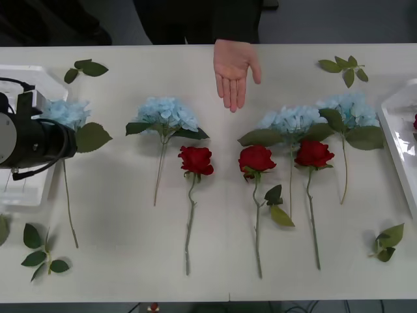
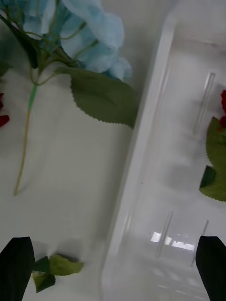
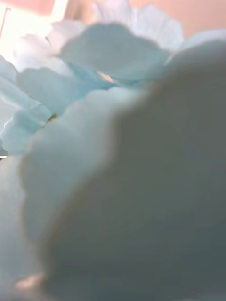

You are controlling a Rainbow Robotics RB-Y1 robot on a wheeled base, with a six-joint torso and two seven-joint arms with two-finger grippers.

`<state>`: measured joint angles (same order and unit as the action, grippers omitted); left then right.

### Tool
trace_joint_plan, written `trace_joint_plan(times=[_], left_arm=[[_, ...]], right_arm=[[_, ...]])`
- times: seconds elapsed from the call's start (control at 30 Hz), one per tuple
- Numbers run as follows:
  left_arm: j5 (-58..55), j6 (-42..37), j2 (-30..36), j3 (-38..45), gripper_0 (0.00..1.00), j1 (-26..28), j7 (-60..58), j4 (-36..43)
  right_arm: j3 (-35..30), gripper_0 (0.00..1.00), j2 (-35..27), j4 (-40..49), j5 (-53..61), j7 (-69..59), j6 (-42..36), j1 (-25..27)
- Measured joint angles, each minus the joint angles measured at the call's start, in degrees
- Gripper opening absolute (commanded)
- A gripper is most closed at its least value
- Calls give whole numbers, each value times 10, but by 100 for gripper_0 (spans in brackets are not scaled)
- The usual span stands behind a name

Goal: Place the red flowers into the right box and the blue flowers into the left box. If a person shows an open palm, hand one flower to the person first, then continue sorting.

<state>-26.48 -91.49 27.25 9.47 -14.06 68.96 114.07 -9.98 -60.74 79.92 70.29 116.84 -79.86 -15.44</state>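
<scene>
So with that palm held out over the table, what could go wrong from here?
1. The left arm is at the leftmost blue flower beside the left box; boxing it would skip the person's open hand.
2. A handover sweep could drag the nearby blue flower and red rose.

Pale-blue petals of a blue flower (image 3: 94, 70) sit right up against the lens, overlapping. A large, blurred, darker petal (image 3: 155, 197) covers most of the near side. Pinkish background strip (image 3: 197, 11) behind, with a bright white patch (image 3: 23, 28) at one corner.
</scene>
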Motion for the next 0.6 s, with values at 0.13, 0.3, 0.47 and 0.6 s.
trace_joint_plan(times=[0.13, 0.3, 0.47, 0.6], left_arm=[[3, 0, 0, 2, 0, 0, 12, 0], [3, 0, 0, 2, 0, 0, 12, 0], [2, 0, 0, 2, 0, 0, 12, 0], [2, 0, 0, 2, 0, 0, 12, 0]], right_arm=[[40, 100, 15, 34, -6, -72, -23, -42], [57, 100, 93, 36, -67, -104, -56, -99], [55, 100, 162, 36, -143, -138, -72, -125], [57, 100, 198, 36, -202, -168, -70, -126]])
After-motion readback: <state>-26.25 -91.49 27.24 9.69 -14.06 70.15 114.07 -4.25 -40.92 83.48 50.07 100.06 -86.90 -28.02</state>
